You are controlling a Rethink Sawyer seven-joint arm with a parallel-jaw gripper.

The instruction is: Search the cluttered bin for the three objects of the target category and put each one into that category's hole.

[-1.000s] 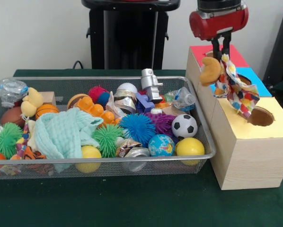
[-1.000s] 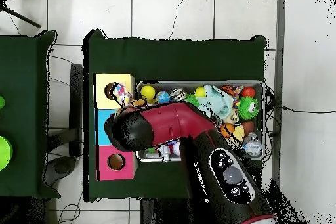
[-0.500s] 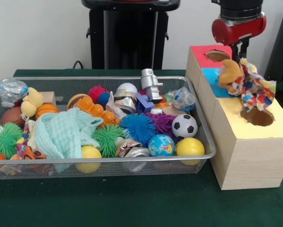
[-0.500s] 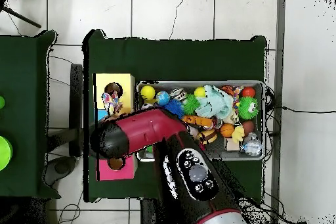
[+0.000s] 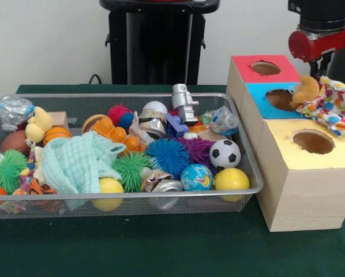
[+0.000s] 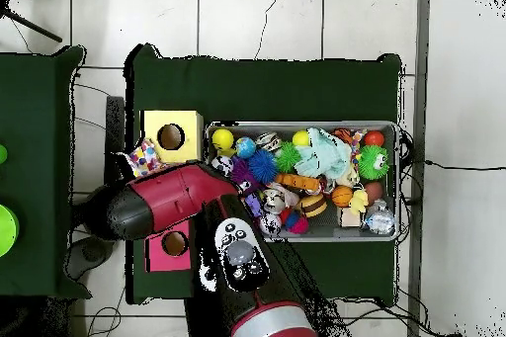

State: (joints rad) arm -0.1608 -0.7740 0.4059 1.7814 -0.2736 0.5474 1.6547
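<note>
In front view I see my gripper (image 5: pixel 322 74) clamped on a colourful plush toy (image 5: pixel 334 107), hanging beside the blue hole (image 5: pixel 281 99), past the box (image 5: pixel 299 173) edge, wire bin (image 5: pixel 161 202) full, in overhead view the toy (image 6: pixel 144 158) just beside the yellow hole (image 6: pixel 171 136), red arm (image 6: pixel 168 205) above the box

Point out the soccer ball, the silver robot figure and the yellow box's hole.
soccer ball (image 5: pixel 224 153), front view, middle of its panelled face.
silver robot figure (image 5: pixel 184 103), front view, on its torso.
yellow box's hole (image 5: pixel 312 142), front view, dark inside of the opening.
</note>
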